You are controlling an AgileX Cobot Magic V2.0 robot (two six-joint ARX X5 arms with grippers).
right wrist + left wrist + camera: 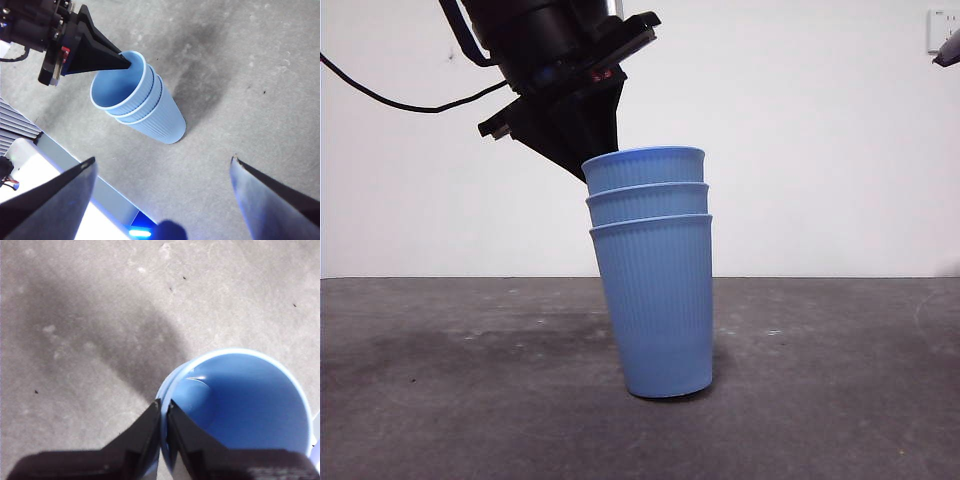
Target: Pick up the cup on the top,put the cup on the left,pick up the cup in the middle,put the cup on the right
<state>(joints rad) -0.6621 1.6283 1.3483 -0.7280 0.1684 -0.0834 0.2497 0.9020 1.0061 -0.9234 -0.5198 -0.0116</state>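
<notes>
While my left gripper [164,407] pinches the rim of the top cup [644,168], one jaw inside and one outside, the stack of three blue cups [655,300] leans slightly on the grey table [440,400]; the middle cup [648,203] sits nested in the bottom cup [658,310]; my right gripper [162,165] hangs above with jaws spread wide, well apart from the stack; behind is a white wall [820,150].

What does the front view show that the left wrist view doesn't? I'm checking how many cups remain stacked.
Only the front view shows three nested cups: top cup, middle cup and bottom cup, standing on the table. Only the left wrist view shows the top cup's hollow inside and the left gripper jaws pinching its rim. Both show the top cup's rim and that gripper.
</notes>
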